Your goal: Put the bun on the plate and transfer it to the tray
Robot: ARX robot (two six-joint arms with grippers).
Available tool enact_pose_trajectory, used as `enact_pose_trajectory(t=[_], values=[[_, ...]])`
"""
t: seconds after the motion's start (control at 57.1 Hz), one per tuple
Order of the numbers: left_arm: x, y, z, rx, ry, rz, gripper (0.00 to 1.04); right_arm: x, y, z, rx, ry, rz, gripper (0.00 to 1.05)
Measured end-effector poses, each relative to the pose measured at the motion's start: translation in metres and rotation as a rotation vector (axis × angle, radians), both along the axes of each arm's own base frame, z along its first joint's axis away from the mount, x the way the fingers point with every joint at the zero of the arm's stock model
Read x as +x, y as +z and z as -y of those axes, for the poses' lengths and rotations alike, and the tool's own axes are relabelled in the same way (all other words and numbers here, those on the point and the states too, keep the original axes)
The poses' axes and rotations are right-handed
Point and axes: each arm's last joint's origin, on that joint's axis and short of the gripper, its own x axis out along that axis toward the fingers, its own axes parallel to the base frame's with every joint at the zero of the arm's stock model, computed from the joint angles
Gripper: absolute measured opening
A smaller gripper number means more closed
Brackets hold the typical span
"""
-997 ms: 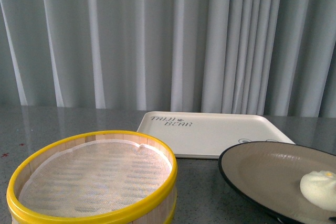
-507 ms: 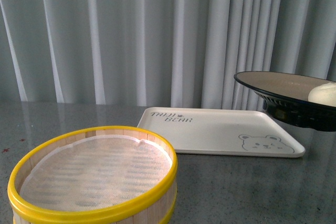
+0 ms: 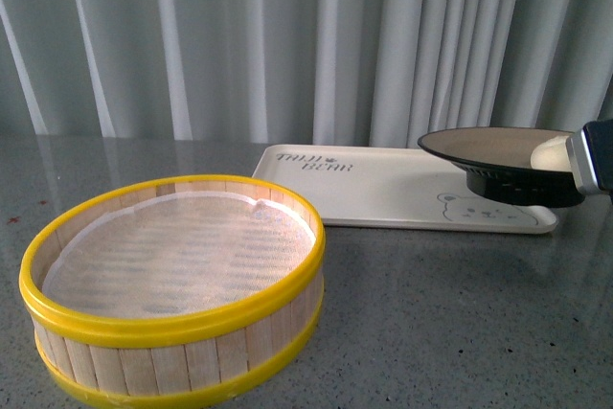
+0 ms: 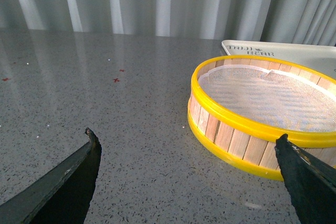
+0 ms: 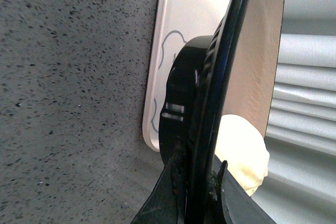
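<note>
i'm looking over a grey speckled table with a pale pleated curtain behind it. nearest the camera, on my left, stands the steamer, a wooden-slat ring with yellow rims and a white liner inside, nothing in it. behind it and to the right lies the tray, flat on the table, lettering at its left end and the bear face at its right end.

the plate sits over that right end, above the bear face, held roughly level. from the front i cannot tell whether its black foot touches the tray.

the right gripper comes in from the right edge. the wrist view shows its fingers pinched on the plate's black rim, one on each face.

the left gripper hangs low over bare table just beside the steamer, its two dark fingers spread wide with nothing between them.

the bun lies on the plate, close to the clamped edge, just beside the right gripper.
</note>
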Motion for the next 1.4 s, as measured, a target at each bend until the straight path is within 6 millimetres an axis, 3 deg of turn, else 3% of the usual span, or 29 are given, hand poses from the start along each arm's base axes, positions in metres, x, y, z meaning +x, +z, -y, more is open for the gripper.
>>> enact_pose_trajectory(t=[0.455, 0.787, 0.98, 1.4], values=[[0.0, 0.0, 0.0, 0.0, 0.0, 0.0, 0.98, 0.07, -0.025, -0.002, -0.053, 0.025, -0.051, 0.03], [0.0, 0.0, 0.0, 0.0, 0.0, 0.0, 0.98, 0.103, -0.033, -0.003, -0.061, 0.034, -0.03, 0.03], [0.0, 0.0, 0.0, 0.0, 0.0, 0.0, 0.98, 0.115, -0.046, -0.015, -0.049, 0.056, -0.001, 0.03], [0.0, 0.0, 0.0, 0.0, 0.0, 0.0, 0.98, 0.118, -0.054, -0.05, -0.021, 0.086, 0.001, 0.04]])
